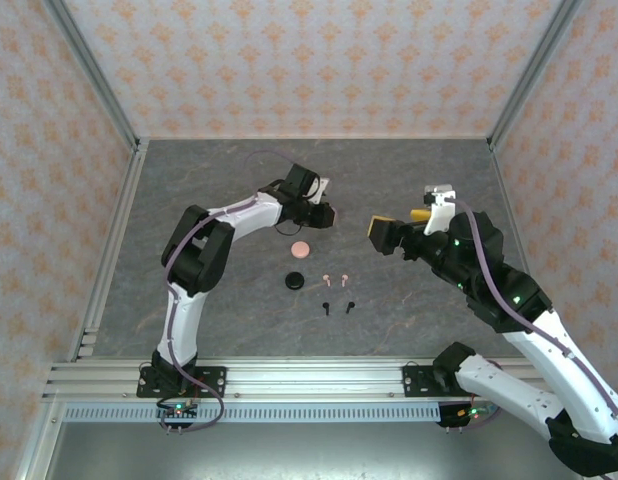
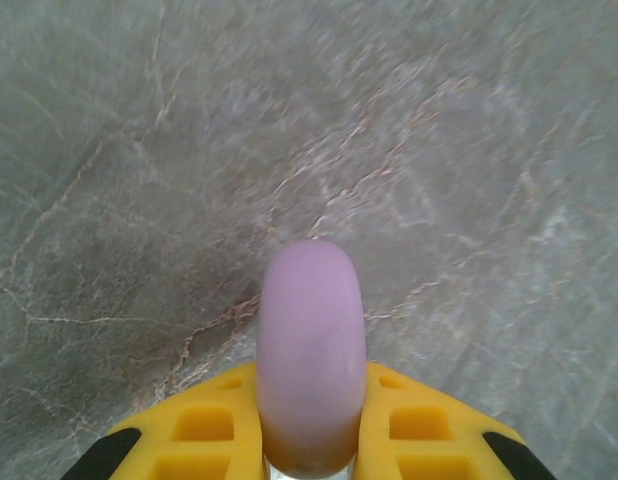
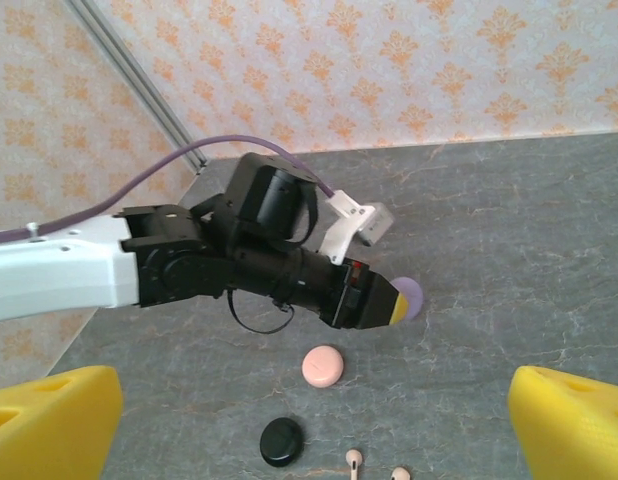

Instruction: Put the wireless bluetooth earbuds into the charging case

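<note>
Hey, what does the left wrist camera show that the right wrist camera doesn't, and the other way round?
Left wrist adds: the lilac case seen edge-on, pinched between both yellow fingers of the left end effector. Right wrist adds: the pink case, the black case, two pink earbuds, the patterned wall and the open right end effector. Both: the lilac case, the left end effector, the marbled table.

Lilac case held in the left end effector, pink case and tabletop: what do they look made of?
Lilac case: likely smooth semi-gloss plastic; soft highlight along its rounded edge. Pink case: probably the same plastic, satin sheen, no texture visible. Tabletop: grey, marble-patterned with pale veins, matte; stone or printed laminate, cannot tell.
</note>
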Motion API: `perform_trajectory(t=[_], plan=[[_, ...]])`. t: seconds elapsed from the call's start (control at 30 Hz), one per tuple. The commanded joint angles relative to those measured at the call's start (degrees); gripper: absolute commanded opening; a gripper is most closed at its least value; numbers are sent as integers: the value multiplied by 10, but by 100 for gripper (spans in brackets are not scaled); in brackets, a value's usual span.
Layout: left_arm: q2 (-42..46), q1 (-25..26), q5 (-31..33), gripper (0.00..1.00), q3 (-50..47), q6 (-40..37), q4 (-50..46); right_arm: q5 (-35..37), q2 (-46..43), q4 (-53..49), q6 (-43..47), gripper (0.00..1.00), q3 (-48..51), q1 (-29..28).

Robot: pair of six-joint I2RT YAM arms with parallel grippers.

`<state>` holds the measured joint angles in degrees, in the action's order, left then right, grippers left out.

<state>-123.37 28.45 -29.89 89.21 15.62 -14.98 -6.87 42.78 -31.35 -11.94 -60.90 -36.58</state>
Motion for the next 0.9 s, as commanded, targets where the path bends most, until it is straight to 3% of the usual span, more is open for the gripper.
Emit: perform_trajectory(t=[0.0,0.27,0.53,0.87], plan=[[-14,-2,4,7,39,5,-58,-5,-6,0,-18,99,11,0],[-28,-9,7,31,38,7,-58,15,-2,0,-35,99,25,0],[10,-14,39,42,21,-16,-61,41,37,-41,-20,100,9,0],[135,-21,83,50,-35,-43,-67,70,127,-82,3,85,-15,0]])
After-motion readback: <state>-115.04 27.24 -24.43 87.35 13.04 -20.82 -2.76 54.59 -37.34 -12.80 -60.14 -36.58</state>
